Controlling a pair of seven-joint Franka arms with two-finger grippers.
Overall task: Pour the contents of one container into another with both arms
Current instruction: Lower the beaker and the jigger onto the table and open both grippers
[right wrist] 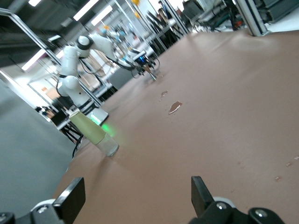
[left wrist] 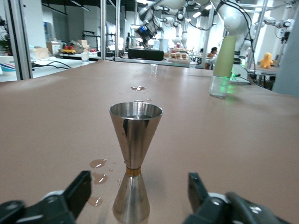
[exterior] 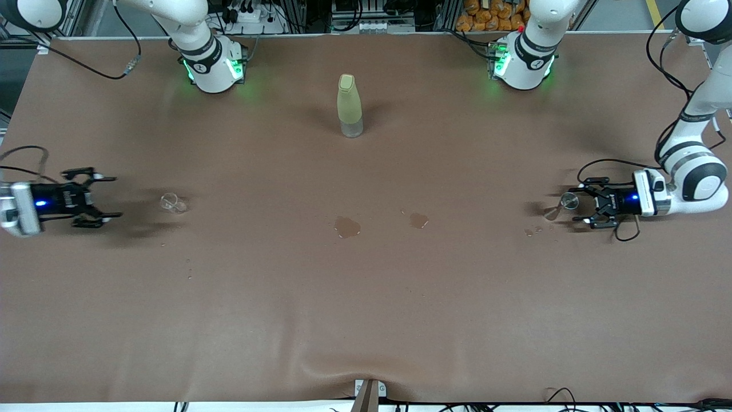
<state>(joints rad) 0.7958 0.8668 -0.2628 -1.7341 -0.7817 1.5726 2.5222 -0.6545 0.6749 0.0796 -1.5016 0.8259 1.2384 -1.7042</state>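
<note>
One container, a tiny clear glass cup, stands on the brown table toward the right arm's end; it also shows far off as a small cup in the left wrist view. My right gripper is open a short way from it, with nothing between its fingers. The other container is a shiny hourglass-shaped cup standing upright toward the left arm's end. My left gripper is open around it. Both fingers stand clear of the cup's metal base.
A tall yellow-green bottle stands mid-table near the arm bases. Two small puddles lie mid-table, nearer the front camera than the bottle. Drops wet the table beside the hourglass cup.
</note>
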